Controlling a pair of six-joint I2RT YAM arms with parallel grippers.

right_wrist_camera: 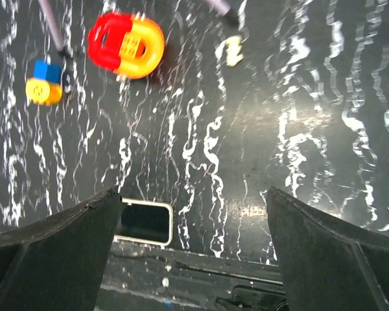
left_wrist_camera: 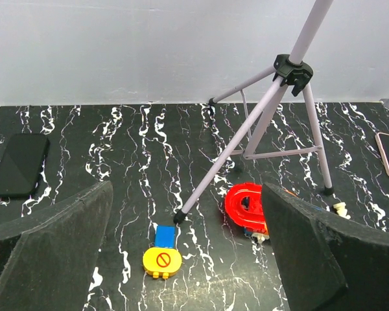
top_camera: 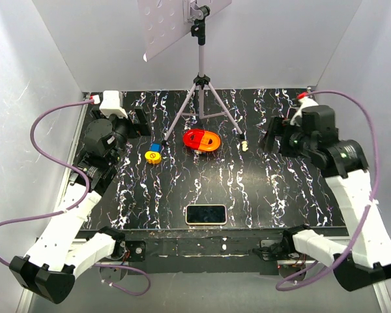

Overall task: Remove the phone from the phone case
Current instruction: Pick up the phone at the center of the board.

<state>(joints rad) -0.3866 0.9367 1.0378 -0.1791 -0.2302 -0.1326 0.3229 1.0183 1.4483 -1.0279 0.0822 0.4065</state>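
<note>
The phone (top_camera: 206, 214) lies flat, dark screen up, near the table's front edge at the middle. Its cream phone case (top_camera: 187, 214) shows as a thin rim around it. In the right wrist view the phone (right_wrist_camera: 146, 221) sits low on the left, part of it hidden behind my left finger, with the case rim (right_wrist_camera: 171, 223) showing pale. My right gripper (right_wrist_camera: 193, 191) hangs open high above the table, right of the phone, holding nothing. My left gripper (left_wrist_camera: 187, 188) is open and empty too, raised over the left back part (top_camera: 142, 124). The right gripper (top_camera: 267, 138) is raised at the right.
A tripod (top_camera: 200, 98) stands at the back middle, its feet spread. A red and orange toy (top_camera: 202, 140), a yellow and blue toy (top_camera: 154, 156) and a small white piece (top_camera: 245, 145) lie by its feet. In the left wrist view a black flat slab (left_wrist_camera: 19, 165) lies far left.
</note>
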